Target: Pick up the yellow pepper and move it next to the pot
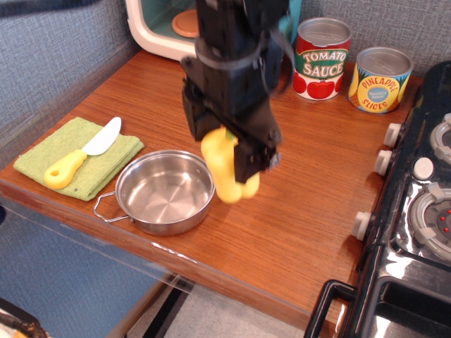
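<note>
Gripping the yellow pepper [227, 172] in the black hand [230, 158], with the dark fingers closed on the upper part of the fruit. Hanging the pepper below the hand, lobes pointing down, slightly blurred. Positioning the pepper just to the right of the pot [165, 191], with its image overlapping the right rim of the pot; contact with the rim or with the wooden desk [303, 183] cannot be told from this view.

Lying to the lower left of the hand: the shiny steel pot, round and shallow, with one wire loop handle showing at its near left. Hiding the far-right handle behind the hand and pepper.

Lying further left of the hand, beyond the pot: a green cloth [77, 156], flat on the desk, just beside the pot. Resting on the cloth: a toy knife [79, 155] with a yellow handle and a pale blade, blade pointing away from the near edge.

Standing behind the hand, to its right: a tomato sauce can [322, 59] and, just beside it, a pineapple slices can [380, 79], both upright. Standing behind the hand, to its left: a toy microwave [165, 27], partly covered by the arm.

Sitting at the far right of the hand: a black toy stove [416, 218] with white knobs along the desk edge.
</note>
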You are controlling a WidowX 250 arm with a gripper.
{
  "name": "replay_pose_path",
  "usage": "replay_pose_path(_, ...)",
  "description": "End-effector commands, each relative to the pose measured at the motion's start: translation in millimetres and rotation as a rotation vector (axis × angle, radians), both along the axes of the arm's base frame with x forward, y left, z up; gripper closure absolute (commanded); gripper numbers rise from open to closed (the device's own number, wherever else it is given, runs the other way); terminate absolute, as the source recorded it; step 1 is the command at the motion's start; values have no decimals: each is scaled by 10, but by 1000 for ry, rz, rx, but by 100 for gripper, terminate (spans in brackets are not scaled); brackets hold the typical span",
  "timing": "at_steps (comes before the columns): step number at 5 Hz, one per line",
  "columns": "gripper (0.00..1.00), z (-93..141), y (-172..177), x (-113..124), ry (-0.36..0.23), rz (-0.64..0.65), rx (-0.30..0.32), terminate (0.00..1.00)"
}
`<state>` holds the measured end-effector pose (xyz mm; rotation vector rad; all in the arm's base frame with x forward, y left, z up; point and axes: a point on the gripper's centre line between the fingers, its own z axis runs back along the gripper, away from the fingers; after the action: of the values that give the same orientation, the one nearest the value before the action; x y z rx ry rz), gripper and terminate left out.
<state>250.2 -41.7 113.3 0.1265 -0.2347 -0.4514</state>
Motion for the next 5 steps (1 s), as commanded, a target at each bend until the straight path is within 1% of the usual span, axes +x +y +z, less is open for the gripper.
replay_pose_path(1,100,-207,-40,-96,1,-49,54,0)
replay_pose_path(2,100,-301,-83,-79,13,-55,55,0)
replay_pose_path(4,100,-523,-109,-84,80,-59,52,0)
replay_pose_path(5,100,-587,-76,-76,99,-53,66,0)
